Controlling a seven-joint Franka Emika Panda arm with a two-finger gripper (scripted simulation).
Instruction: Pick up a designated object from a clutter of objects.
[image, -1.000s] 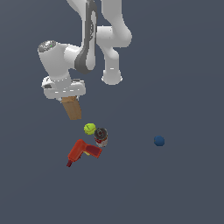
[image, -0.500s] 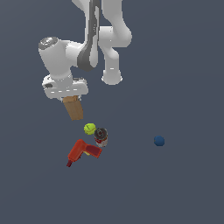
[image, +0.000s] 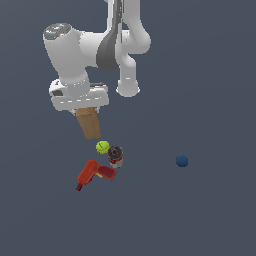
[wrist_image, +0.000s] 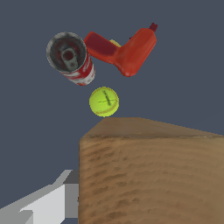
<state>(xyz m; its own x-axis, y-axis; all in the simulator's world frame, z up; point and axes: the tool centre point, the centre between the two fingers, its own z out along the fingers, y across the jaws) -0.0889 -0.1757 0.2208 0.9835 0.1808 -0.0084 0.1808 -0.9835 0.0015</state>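
The tan wooden block (image: 89, 123) is held upright between my gripper's (image: 86, 112) jaws, which are shut on its upper part, and it appears lifted off the floor. In the wrist view the block (wrist_image: 148, 175) fills the foreground, with one grey finger (wrist_image: 48, 203) against its side. Beyond it lie the yellow-green ball (wrist_image: 104, 101), the red-and-silver can (wrist_image: 72, 59) and the red drill (wrist_image: 127, 50). In the exterior view the ball (image: 102, 147), can (image: 115, 156) and drill (image: 93, 174) sit just below the block.
A small blue ball (image: 182, 161) lies apart on the dark floor toward the exterior view's right. The arm's white base (image: 128, 80) stands behind the cluster.
The gripper has risen slightly with the block and drifted a little to the exterior view's right. The ball, can, drill and blue ball have not moved.
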